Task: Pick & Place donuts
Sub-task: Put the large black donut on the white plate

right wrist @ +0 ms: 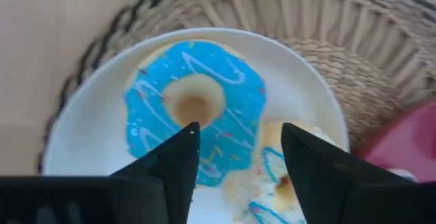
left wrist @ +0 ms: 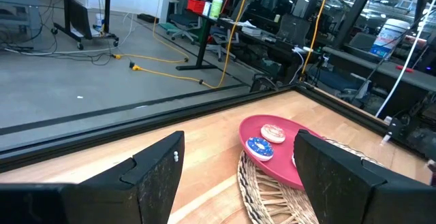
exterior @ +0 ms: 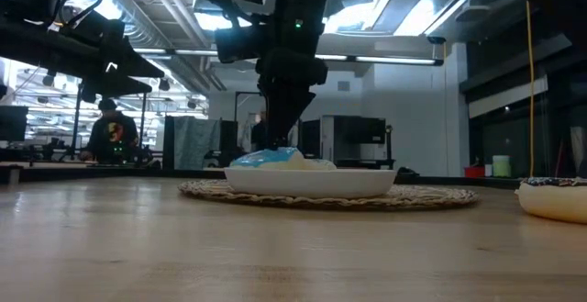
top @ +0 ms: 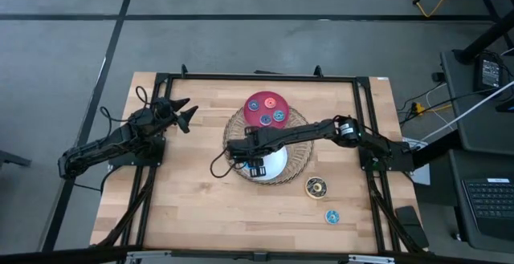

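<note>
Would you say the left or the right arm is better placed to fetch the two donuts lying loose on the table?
Right, probably. The dark donut and blue donut lie near its base; its open gripper hovers over the white plate. The left gripper waits at the opposite edge.

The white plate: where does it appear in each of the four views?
High view: white plate at table centre, mostly hidden under the right gripper.
Low view: plate at centre, seen edge-on.
Left wrist view: not visible.
Right wrist view: plate fills the middle, carrying a blue donut.
Shared landmark: the wicker tray under the plate.
</note>
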Tool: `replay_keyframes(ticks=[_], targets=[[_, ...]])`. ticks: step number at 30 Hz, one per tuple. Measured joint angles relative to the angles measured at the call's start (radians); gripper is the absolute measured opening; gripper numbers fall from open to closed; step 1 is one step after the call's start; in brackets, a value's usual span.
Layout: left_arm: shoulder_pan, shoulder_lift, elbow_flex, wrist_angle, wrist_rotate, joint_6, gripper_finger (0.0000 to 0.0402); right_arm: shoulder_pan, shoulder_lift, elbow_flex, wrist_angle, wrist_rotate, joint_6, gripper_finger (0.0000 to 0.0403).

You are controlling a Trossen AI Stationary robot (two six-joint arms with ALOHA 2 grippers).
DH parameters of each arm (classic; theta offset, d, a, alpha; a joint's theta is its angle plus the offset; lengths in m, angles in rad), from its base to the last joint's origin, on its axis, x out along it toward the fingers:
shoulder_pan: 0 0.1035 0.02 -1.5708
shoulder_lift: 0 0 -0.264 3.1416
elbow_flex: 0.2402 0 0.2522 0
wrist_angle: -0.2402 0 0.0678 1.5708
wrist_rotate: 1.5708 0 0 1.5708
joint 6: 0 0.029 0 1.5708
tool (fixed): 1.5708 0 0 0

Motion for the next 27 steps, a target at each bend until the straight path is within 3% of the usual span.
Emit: replay_keyframes(ticks=[10, 18, 27], targets=[[0.0, 0.0, 0.0, 0.0, 0.0, 0.0, 0.0267, -0.004, 0.0, 0.058, -0.129, 0.166, 0.041, 0.0233], [0.0, 0.0, 0.0, 0.0, 0.0, 0.0, 0.0267, -0.033, 0.0, 0.149, -0.317, 0.186, 0.375, 0.0234], [0.0, 0.0, 0.0, 0.0, 0.0, 0.0, 0.0267, -0.04, -0.044, 0.144, -0.438, 0.136, 0.75, 0.0234]])
